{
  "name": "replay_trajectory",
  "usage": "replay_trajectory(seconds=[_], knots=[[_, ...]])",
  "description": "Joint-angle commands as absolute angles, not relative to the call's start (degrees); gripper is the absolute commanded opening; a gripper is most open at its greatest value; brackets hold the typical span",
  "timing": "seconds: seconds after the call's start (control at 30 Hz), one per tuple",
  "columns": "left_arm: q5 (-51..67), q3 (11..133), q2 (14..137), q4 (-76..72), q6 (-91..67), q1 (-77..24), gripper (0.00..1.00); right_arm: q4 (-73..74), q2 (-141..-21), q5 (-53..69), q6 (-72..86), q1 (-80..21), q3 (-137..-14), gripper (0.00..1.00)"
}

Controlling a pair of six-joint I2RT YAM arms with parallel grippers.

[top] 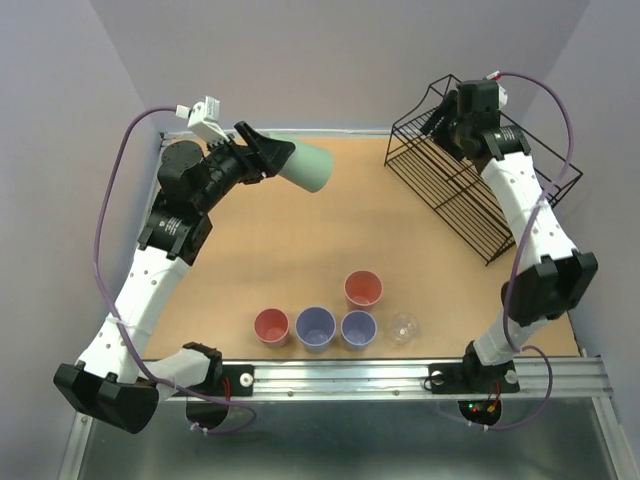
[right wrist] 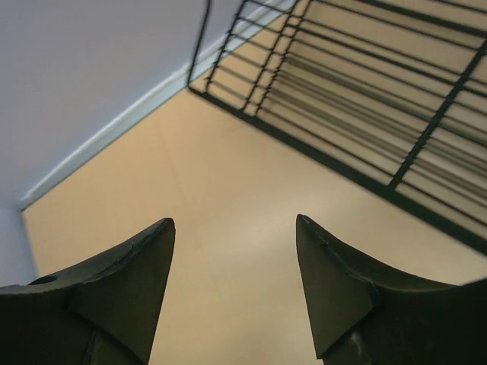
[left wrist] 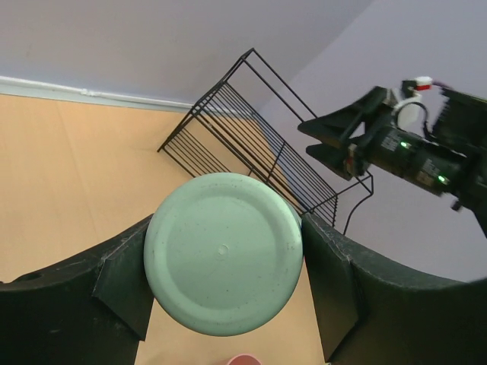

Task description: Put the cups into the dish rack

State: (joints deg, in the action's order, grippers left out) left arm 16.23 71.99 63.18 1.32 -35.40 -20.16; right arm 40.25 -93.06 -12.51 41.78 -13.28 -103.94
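Observation:
My left gripper is shut on the pale green cup, held on its side above the table's back left; its round base faces the left wrist camera. The black wire dish rack stands at the back right and also shows in the left wrist view. My right gripper is open and empty at the rack's top back corner; the rack's wires fill its upper right view. Two salmon-red cups, two lavender-blue cups and a clear cup stand near the front edge.
Grey walls close in the table at the back and both sides. A metal rail runs along the near edge by the arm bases. Bare table lies between the cups and the rack.

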Motion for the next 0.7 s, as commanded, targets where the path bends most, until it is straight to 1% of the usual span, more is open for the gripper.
replay_trajectory(seconds=[0.0, 0.07, 0.13, 0.2, 0.47, 0.57, 0.67], knots=[[15.38, 72.16, 60.82, -0.09, -33.75, -20.22, 0.00, 44.55, -99.38, -11.51, 34.12, -10.03, -113.80, 0.70], [14.25, 72.94, 60.12, 2.09, -33.23, -20.13, 0.00, 46.13, -105.43, -11.08, 31.31, -9.32, -118.99, 0.70], [12.84, 73.39, 59.59, 2.98, -33.31, -20.04, 0.00, 47.54, -109.05, -11.60, 29.89, -9.32, -123.72, 0.70], [11.87, 73.13, 59.42, 3.07, -33.49, -19.95, 0.00, 48.60, -112.91, -12.21, 28.22, -8.88, -125.68, 0.70], [10.90, 72.69, 59.42, 5.80, -34.10, -19.86, 0.00, 49.04, -120.49, -13.88, 25.40, -7.12, -127.09, 0.72], [9.85, 72.60, 58.89, 7.11, -33.84, -19.95, 0.00, 49.04, -122.43, -14.33, 24.44, -7.03, -126.83, 0.77], [9.41, 72.69, 58.97, 7.38, -33.75, -19.95, 0.00, 48.96, -124.27, -13.01, 24.00, -6.86, -127.00, 0.79]])
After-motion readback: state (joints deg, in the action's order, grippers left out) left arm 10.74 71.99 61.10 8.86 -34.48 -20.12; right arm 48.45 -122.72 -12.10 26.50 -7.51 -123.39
